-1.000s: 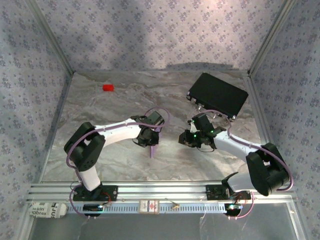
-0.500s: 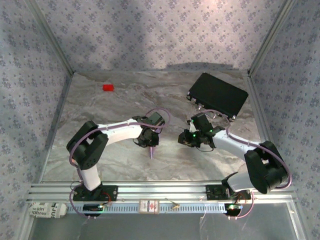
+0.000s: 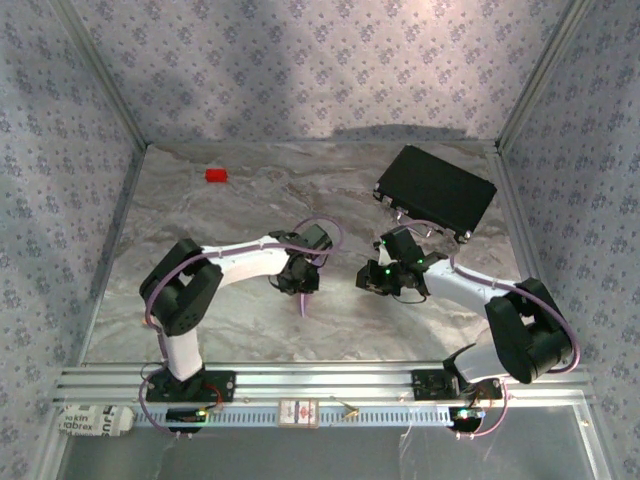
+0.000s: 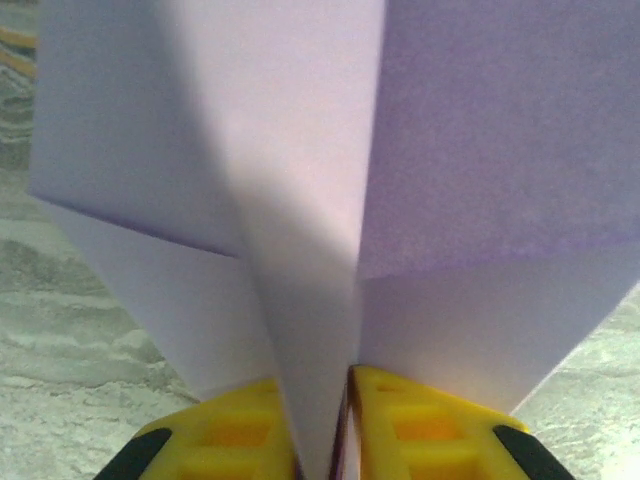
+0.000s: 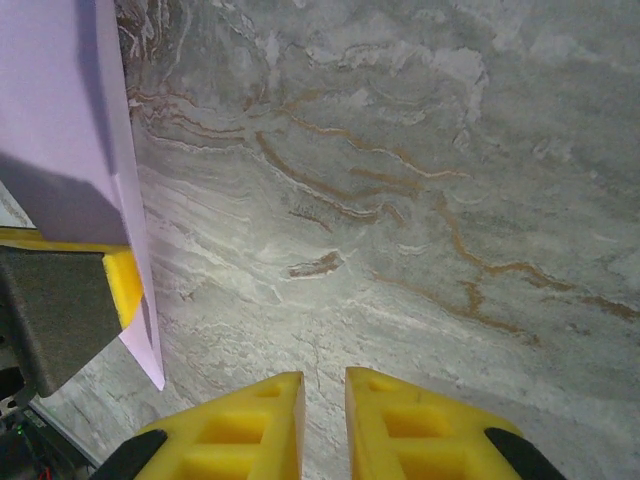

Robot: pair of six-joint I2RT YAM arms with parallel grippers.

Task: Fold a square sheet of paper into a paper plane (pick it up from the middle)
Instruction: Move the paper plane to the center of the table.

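Left gripper [image 4: 322, 385] on the keel of the paper plane [image 4: 300, 200], yellow fingers slightly open to either side of the centre fold, wings spreading beyond them. Seen from overhead, the plane sits near the middle of the table [image 3: 200, 220], nose toward 6 o'clock. Right gripper [image 5: 323, 380] at its 3 o'clock, near but not touching, fingers a narrow slit apart, nothing between.

Even soft overhead light, faint shadow on back wall [image 3: 300, 70], paper plane [image 4: 300, 200] blurred close-up
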